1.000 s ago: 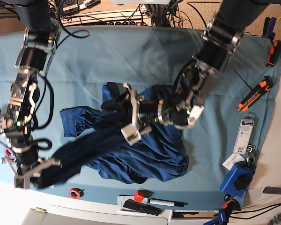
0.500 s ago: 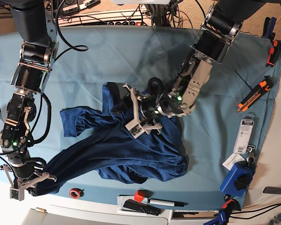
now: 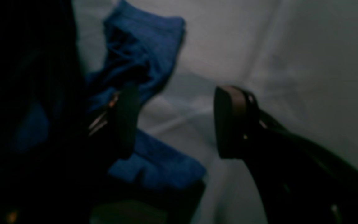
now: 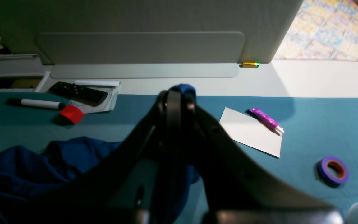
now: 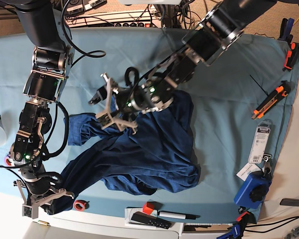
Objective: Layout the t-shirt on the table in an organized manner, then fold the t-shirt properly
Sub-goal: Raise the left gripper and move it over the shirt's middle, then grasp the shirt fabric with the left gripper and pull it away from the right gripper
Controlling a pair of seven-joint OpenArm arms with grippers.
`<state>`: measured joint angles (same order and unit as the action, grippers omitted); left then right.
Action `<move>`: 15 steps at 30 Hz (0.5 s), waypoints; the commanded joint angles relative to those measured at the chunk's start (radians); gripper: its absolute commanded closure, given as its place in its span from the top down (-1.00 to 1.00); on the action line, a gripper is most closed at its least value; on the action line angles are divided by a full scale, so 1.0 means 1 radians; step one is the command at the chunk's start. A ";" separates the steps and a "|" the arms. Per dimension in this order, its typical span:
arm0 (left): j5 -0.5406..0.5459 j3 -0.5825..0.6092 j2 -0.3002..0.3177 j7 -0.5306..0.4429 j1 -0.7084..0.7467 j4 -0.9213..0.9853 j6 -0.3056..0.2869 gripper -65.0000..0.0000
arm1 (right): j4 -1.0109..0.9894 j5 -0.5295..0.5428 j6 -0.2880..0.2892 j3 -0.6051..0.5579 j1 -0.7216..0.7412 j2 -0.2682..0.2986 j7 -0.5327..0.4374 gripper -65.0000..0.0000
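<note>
Two arms over a crumpled navy shirt (image 5: 154, 149) on the teal table (image 5: 229, 99).
My left pincer (image 5: 107, 102) hung released; my right pincer (image 4: 176, 102) stayed clenched on the shirt's near-left end.

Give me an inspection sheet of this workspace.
Surface: table draped in teal cloth.
Job's things: t-shirt crumpled, not laid flat.
Clutter: red cube, marker, tape roll, orange cutter, blue device.
Grippers: left gripper open above the shirt's upper edge, holding nothing; right gripper shut on a t-shirt end at the near edge.
Cables: black loops along the right arm.
Surroundings: power strip behind.
</note>
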<state>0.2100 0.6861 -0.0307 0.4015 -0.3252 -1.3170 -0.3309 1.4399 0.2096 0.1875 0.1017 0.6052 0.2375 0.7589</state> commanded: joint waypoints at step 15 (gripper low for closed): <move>-0.156 0.005 -0.126 -0.246 -0.196 0.400 0.062 0.13 | 0.018 -0.024 0.003 0.003 0.040 0.010 -0.027 -1.00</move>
<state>0.0498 0.6926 -0.1322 0.1780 -0.4946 -0.9047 -0.2699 1.4399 0.1829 0.1905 0.1024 0.6067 0.2352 0.7624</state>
